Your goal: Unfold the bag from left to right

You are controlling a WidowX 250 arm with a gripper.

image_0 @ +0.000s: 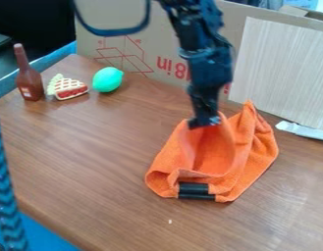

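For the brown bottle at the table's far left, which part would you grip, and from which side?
Probably the neck, from above: the brown bottle stands upright, and its neck is slimmer than its body and rises above the toy pie.

Black blocky arm (201, 46), black claw (204, 124), dark looped cable (116, 32).

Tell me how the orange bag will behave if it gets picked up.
The orange bag is probably floppy, since its sides slump into soft folds. Its surface looks matte and towel-like, so it likely won't be slippery. The black piece on its near edge looks straighter and stiffer, and may dangle while the fabric bends around it.
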